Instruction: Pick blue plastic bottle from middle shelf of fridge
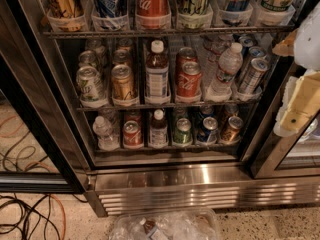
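Blue plastic bottle point(157, 71) upright on middle shelf point(170, 105) of fridge point(200, 184), cans on either side. Gripper point(299, 104) well right of bottle, cut off by picture edge; grip state: cannot tell.

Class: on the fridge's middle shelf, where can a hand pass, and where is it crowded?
Free: the strip under the upper rack, above the gold can and red can; less above the blue plastic bottle. Crowded: the middle shelf's front row, cans flanking the bottle closely. The claw is outside, by the fridge's right door frame.
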Robot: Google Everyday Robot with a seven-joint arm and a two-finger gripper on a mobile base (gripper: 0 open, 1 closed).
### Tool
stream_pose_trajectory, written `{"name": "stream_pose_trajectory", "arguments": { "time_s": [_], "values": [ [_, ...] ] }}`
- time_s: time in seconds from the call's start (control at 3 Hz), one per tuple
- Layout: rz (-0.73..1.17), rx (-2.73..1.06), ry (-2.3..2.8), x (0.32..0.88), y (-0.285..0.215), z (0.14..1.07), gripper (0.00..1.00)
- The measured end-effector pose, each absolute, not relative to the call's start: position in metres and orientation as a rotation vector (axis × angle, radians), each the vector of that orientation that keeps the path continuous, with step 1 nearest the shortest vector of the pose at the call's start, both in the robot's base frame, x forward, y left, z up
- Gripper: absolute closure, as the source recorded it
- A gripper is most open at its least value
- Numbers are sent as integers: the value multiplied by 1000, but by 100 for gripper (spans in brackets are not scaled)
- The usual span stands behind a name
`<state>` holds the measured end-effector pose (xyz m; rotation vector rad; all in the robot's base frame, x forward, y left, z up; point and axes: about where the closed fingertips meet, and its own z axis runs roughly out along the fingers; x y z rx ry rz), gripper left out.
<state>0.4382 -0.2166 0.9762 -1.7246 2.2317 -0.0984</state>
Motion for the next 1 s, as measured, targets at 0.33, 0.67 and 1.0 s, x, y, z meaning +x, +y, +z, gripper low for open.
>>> {"name": "stream_pose_trajectory", "arguments": {
  "time_s": [0.33, 0.67, 1.0],
  "values": [
    [-96, -1719, 2218, 438, -215, 977, 0],
    [-39, -1665, 2196, 435, -211, 974, 0],
    [80, -1550, 2153, 430, -202, 963, 0]
  ]
}}
